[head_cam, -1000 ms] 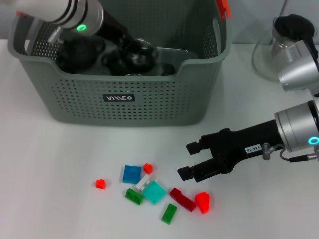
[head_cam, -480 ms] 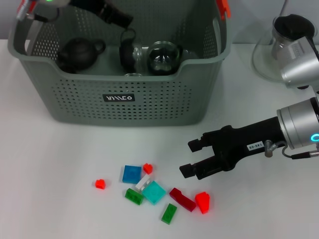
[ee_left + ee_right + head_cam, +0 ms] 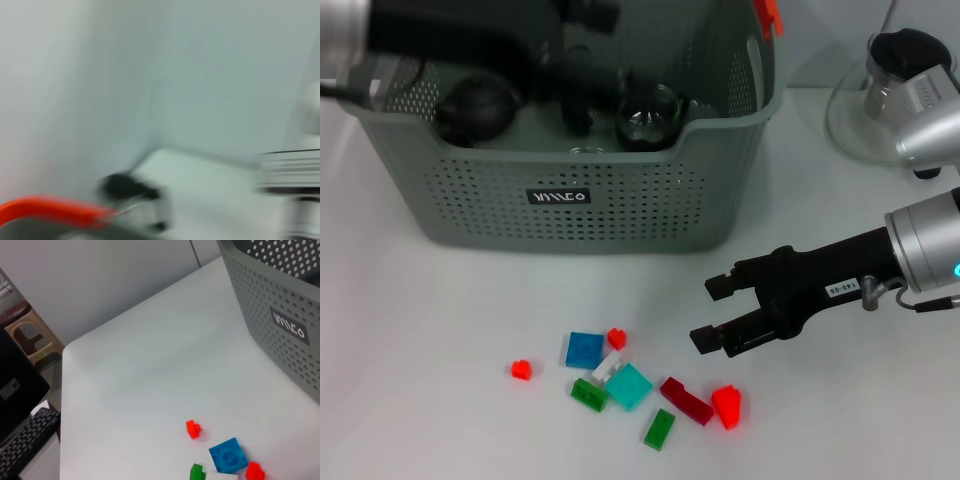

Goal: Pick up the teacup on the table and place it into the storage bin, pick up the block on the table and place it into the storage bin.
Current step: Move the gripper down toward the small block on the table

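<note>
- We see the storage bin at the back of the table, already holding a dark teapot, a glass cup and other dark ware that we cannot make out well.
- Our left arm crosses above the bin as a dark blur; its jaws stand wide open, but we cannot tell whether the teacup is among the things in the bin.
- Our right gripper hovers low over the table with its jaws wide apart and nothing between them, pointing at the scatter of blocks.
- The nearest pieces are the bright red block and the dark red brick, just below the fingertips; the teal block, blue block, white block and one green brick lie in a tight cluster farther left.
- A lone small red block sits apart from the rest.
- We judge the step in hand to be the block pick-up.
- To do it well, we should choose an outlying piece, such as the bright red one, so the fingers do not shove its neighbours.
- We should come down straight, straddle its narrow sides, and close only once both pads are level with it.
</note>
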`<state>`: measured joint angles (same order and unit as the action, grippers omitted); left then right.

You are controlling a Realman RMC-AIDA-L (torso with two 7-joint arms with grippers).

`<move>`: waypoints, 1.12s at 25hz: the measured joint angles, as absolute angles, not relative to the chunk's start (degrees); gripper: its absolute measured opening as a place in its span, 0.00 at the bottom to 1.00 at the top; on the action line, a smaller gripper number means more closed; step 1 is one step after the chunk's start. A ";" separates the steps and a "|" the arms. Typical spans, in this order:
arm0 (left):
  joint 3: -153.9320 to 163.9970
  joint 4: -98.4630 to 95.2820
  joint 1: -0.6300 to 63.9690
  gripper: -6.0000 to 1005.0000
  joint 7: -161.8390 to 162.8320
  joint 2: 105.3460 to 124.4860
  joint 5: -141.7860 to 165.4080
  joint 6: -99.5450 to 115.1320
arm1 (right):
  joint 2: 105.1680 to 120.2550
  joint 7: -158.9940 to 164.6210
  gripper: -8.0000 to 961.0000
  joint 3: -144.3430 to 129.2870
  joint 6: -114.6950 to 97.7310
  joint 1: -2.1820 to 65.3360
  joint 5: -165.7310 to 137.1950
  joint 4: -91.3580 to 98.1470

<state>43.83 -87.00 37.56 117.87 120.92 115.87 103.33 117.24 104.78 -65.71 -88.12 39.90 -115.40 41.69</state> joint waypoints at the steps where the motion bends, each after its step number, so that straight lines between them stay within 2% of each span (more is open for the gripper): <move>1: 43.11 -86.89 36.54 0.88 115.92 120.91 112.87 105.96 | 117.12 104.57 0.96 -65.71 -88.20 39.91 -115.40 41.69; 10: 41.89 -80.49 26.80 0.88 99.11 122.98 104.73 117.14 | 115.97 102.80 0.96 -65.82 -90.35 40.20 -116.11 43.26; 13: 43.02 -76.83 24.31 0.88 93.61 123.37 104.71 117.49 | 116.01 102.87 0.96 -65.83 -91.10 40.53 -118.61 45.52; 22: 39.46 -59.34 21.74 0.88 73.79 122.39 108.08 115.59 | 116.60 106.19 0.96 -65.78 -92.87 44.64 -128.78 49.18; 28: 38.78 -56.22 19.25 0.88 64.96 123.51 113.70 107.99 | 118.33 110.47 0.96 -65.86 -92.92 48.67 -137.65 50.41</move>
